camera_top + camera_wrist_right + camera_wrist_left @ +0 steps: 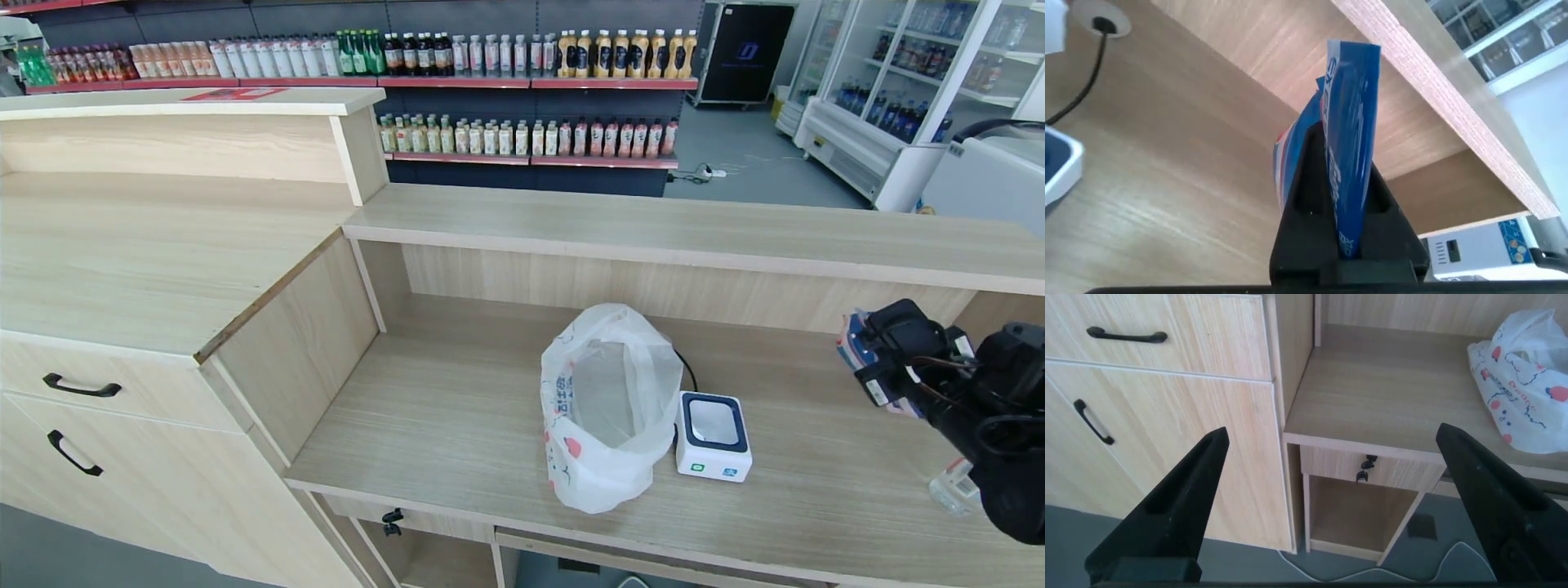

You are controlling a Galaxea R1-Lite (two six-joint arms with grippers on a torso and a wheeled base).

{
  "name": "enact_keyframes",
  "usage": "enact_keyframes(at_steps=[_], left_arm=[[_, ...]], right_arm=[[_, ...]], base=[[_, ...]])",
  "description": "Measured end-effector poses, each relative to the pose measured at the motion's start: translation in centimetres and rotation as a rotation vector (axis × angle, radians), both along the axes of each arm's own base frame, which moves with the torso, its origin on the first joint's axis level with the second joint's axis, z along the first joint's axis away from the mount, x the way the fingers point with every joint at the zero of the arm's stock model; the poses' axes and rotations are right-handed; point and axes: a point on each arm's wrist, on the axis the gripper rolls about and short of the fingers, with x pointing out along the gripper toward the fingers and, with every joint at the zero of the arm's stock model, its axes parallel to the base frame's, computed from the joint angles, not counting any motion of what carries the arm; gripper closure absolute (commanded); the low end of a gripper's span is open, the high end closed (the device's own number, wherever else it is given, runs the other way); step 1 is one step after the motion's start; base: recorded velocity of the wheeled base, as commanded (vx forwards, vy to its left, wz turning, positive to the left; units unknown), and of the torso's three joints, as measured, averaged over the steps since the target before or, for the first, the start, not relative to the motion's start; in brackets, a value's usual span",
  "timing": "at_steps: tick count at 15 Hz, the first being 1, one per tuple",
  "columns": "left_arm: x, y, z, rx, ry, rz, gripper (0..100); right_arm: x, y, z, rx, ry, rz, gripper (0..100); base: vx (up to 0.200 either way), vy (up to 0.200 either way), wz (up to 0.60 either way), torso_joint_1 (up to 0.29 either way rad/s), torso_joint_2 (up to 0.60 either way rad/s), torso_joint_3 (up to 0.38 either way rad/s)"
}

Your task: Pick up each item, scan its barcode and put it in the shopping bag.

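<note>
Right tool (1343, 196) is clamping tight on the blue packet (1349, 114), arm hovering over the desk (457, 408) right of the scanner (713, 435), while left tool (1331, 437) is hanging wide apart.

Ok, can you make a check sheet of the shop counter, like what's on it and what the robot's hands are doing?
Surface: pale wooden counter.
Job's things: white shopping bag standing open; scanner beside it; blue packet held up.
Clutter: small clear thing by the counter's right end, too hidden to name.
Grippers: right gripper fingers shut on the blue packet; left gripper fingers open, empty, facing the drawers.
Cables: black cable behind the scanner.
Surroundings: shelves of drinks, glass coolers.
</note>
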Motion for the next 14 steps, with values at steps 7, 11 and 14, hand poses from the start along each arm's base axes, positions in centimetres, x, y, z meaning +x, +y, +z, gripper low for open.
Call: enact_keyframes(at_steps=[7,11,14], left_arm=[[0.0,0.0,0.0,-0.001,0.0,0.0,0],[0.0,0.0,0.0,0.0,0.0,0.0,0],[0.0,0.0,0.0,0.0,0.0,-0.001,0]], right_arm=[[-8.0,4.8,4.9,-0.218,-0.135,0.244,100],[-10.7,5.7,7.1,-0.522,-0.289,0.41,100],[-12.1,6.1,8.5,-0.722,-0.425,0.523,100]], base=[[0.0,0.0,0.0,0.0,0.0,0.0],[0.0,0.0,0.0,0.0,0.0,0.0],[0.0,0.0,0.0,0.0,0.0,0.0]])
